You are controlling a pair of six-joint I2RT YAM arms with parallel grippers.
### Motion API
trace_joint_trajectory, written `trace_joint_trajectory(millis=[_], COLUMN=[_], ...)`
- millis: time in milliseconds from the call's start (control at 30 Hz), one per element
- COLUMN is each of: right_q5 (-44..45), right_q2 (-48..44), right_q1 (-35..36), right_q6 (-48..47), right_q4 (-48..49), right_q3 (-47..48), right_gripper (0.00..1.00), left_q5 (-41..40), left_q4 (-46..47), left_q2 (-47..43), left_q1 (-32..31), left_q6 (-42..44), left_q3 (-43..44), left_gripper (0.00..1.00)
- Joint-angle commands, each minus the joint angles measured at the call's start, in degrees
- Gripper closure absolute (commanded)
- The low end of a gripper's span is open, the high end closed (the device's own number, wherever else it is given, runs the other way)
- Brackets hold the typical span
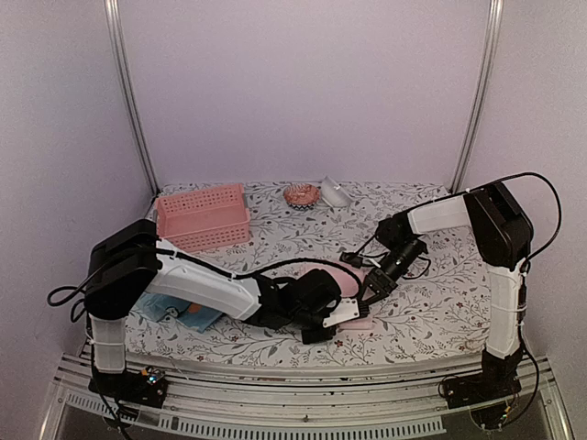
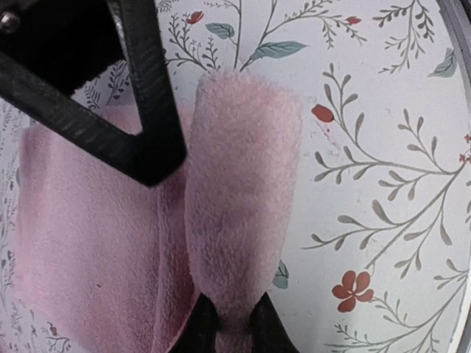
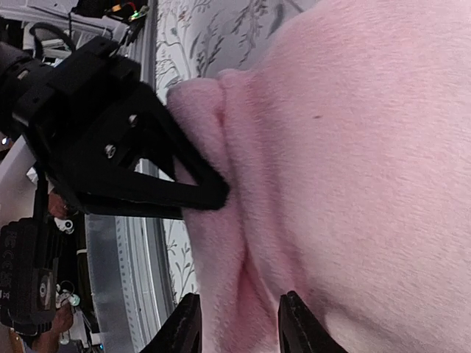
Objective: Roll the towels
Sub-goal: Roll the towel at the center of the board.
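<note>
The pink towel (image 1: 341,273) lies at the table's middle front, partly rolled. In the left wrist view its rolled fold (image 2: 243,191) runs away from my left gripper (image 2: 234,327), which is shut on the near end of the roll. My right gripper (image 3: 239,327) is part open around a thick fold of the same towel (image 3: 353,162), with one finger at the roll's outer edge. Each gripper's black finger shows in the other's wrist view. The light blue towel with orange motifs (image 1: 191,316) lies under my left arm, mostly hidden. I cannot make out the pale teal towel.
A pink perforated basket (image 1: 204,216) stands at the back left. A small orange patterned bowl (image 1: 301,194) and a white object (image 1: 333,192) sit at the back centre. The metal rail of the table's front edge (image 3: 140,243) is close beside the towel.
</note>
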Motion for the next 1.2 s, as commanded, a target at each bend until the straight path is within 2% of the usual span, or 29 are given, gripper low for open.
trace_joint_trajectory(millis=[0, 200, 300, 500, 567, 667, 733, 800, 900, 1000, 1167], right_q5=[8.3, 10.4, 9.3, 8.9, 8.3, 9.6, 11.4, 16.7, 25.2, 32.7, 42.0], right_q2=[-0.2, 5.6, 3.5, -11.8, -18.3, -27.6, -32.3, -35.8, -39.5, -41.3, -38.6], right_q1=[-1.7, -1.7, -2.1, -6.7, -7.9, -7.7, -6.0, -2.0, 5.9, 12.6, 20.7], right_q6=[6.4, 8.2, 7.5, 8.4, 8.2, 6.4, 4.3, 2.5, 0.8, 0.9, -0.9], right_q4=[6.4, 6.5, 4.8, 8.5, 11.8, 18.4, 22.5, 26.1, 31.9, 38.4, 45.2], right_q3=[1.8, 7.3, 9.2, 6.4, 2.5, -8.2, -14.1, -18.9, -24.6, -28.3, -29.4], right_gripper=[0.65, 0.7, 0.7, 0.66, 0.65, 0.63, 0.61, 0.6, 0.56, 0.46, 0.41], left_q5=[9.7, 13.9, 18.8, 32.8, 39.3, 46.7, 53.0, 56.2, 57.8, 58.6, 58.6], left_q4=[-15.3, -16.7, -19.8, -21.7, -20.4, -17.0, -13.5, -12.2, -13.4, -14.0, -17.0], left_q2=[1.0, -0.1, 2.5, 5.5, 6.0, 7.1, 8.3, 9.6, 11.0, 11.8, 12.9], left_q1=[-0.1, 1.0, 3.7, 9.9, 12.7, 17.3, 19.3, 20.5, 20.9, 21.2, 21.6], left_q6=[-7.9, -12.5, -15.6, -21.7, -24.9, -31.3, -36.0, -37.9, -37.7, -38.2, -37.4], left_q3=[-0.2, -0.5, 1.8, 4.6, 4.1, 2.3, 0.5, 0.4, 2.1, 3.3, 5.3], left_gripper=[0.93, 0.92, 0.92, 0.92, 0.92, 0.93, 0.93, 0.94, 0.95, 0.95, 0.95])
